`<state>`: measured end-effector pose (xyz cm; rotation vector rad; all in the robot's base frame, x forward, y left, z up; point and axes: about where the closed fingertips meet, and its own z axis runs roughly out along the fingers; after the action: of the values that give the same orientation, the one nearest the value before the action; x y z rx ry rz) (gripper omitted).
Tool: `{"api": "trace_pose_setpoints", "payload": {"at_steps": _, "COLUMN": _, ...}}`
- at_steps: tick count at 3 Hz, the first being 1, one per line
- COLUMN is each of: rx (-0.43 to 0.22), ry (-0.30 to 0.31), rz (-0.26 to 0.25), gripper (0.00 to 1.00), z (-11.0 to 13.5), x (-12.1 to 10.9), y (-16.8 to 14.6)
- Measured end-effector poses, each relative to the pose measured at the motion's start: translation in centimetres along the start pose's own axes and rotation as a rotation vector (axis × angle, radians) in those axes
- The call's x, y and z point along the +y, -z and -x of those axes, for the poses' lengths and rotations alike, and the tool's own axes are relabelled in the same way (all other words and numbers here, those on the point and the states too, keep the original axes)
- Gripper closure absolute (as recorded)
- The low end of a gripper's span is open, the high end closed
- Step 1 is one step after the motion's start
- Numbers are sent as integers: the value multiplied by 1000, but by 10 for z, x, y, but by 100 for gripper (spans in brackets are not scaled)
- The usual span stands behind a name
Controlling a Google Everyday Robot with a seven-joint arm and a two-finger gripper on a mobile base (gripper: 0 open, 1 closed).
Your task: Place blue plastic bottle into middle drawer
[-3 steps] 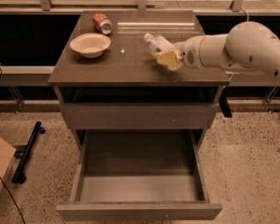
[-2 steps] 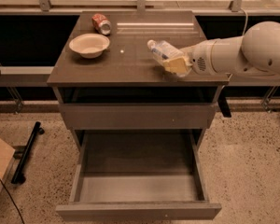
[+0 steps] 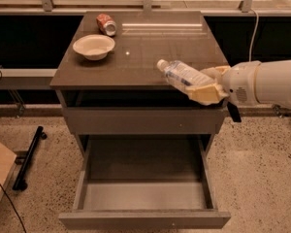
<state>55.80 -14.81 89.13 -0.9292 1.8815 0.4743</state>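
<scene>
The blue plastic bottle (image 3: 180,74) is clear with a white cap and a pale label. It lies tilted, cap toward the upper left, held over the front right part of the cabinet top (image 3: 136,57). My gripper (image 3: 206,84) comes in from the right on a white arm and is shut on the bottle's base end, with its tan fingers (image 3: 206,92) around it. The middle drawer (image 3: 144,194) is pulled open below, at the bottom of the cabinet, and nothing lies on its grey floor.
A white bowl (image 3: 93,46) stands on the cabinet top at the left. A crushed red-and-white can (image 3: 106,23) lies behind it. A closed flat-fronted drawer (image 3: 143,120) sits above the open one. A black bar (image 3: 29,157) and cardboard (image 3: 0,171) lie on the floor at left.
My gripper has carried the bottle forward and to the right, from the middle right of the cabinet top to its front right edge. The bowl, can and drawer have not moved.
</scene>
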Motion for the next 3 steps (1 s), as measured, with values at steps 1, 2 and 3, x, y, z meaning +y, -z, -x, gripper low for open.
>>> {"api": "trace_pose_setpoints", "payload": {"at_steps": 1, "rx": -22, "ry": 43, "rz": 52, "gripper": 100, "z": -15, "x": 36, "y": 39}}
{"api": "trace_pose_setpoints", "payload": {"at_steps": 2, "rx": -28, "ry": 71, "rz": 147, "gripper": 100, "z": -37, "x": 88, "y": 62}}
{"api": "trace_pose_setpoints", "payload": {"at_steps": 3, "rx": -37, "ry": 80, "rz": 277, "gripper": 100, "z": -67, "x": 138, "y": 51}}
